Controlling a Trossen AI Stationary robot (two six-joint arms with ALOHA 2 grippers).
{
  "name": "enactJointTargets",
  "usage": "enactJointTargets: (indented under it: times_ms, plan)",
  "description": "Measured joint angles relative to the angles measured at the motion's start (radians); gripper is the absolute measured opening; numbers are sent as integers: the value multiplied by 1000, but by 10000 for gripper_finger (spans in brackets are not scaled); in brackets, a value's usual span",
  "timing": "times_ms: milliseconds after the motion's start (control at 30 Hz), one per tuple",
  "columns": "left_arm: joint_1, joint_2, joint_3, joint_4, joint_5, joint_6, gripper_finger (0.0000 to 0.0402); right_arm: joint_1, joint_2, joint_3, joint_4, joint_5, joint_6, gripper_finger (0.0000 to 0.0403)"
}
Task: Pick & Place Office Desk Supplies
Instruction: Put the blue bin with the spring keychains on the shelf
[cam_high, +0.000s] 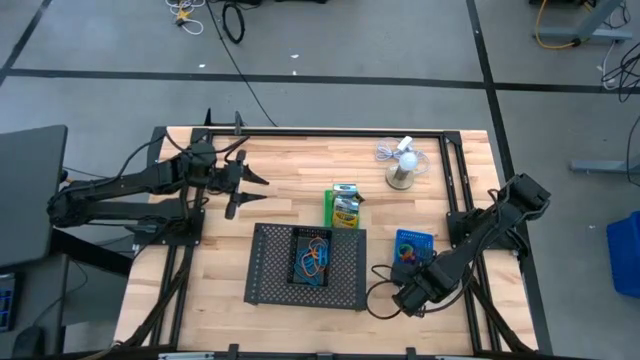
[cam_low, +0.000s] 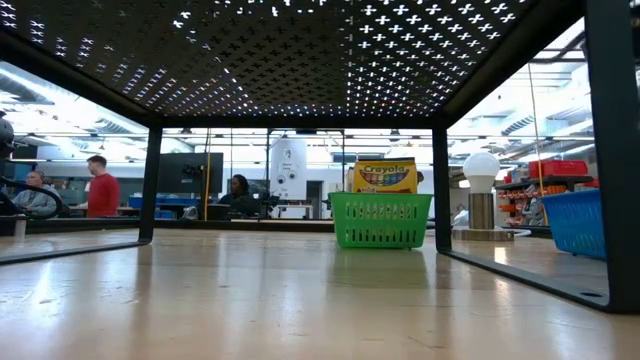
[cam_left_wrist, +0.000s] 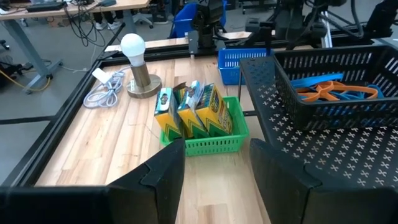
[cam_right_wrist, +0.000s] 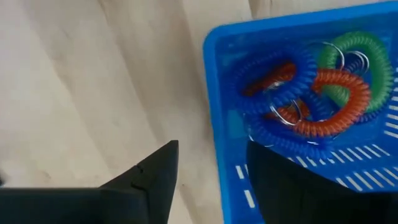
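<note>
the right hand, fingers spread, straddles the near wall of the blue bin at lower right of the high view; closing could tip it and spill the coiled loops. farther up at centre the green bin holds the crayon boxes, and at upper left the left hand, also spread, hovers over bare surface.

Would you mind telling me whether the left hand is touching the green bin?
Apart. The high view shows bare table between the left hand and the green bin.

wood desk has a black mesh tray, green bin, blue bin and a little lamp sitting on it
</note>
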Motion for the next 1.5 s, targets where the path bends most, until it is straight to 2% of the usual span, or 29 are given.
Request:
enactJointTargets:
  times_ms: [500,800,1067,1167,1333,1500]
  plan:
    - [0,30,0,1,11,8,188,-2,0,-16,30,52,-50,142]
    - [0,30,0,1,18,8,188,-8,0,-21,58,58,-66,137]
    - [0,30,0,1,18,7,188,-17,1,-112,146,5,-46,130]
    - [0,30,0,1,18,5,188,-22,1,-122,144,3,-42,102]
    - [0,30,0,1,18,4,188,-22,1,-122,134,11,-55,13]
    - [0,30,0,1,18,4,188,-21,1,-118,128,23,-29,5]
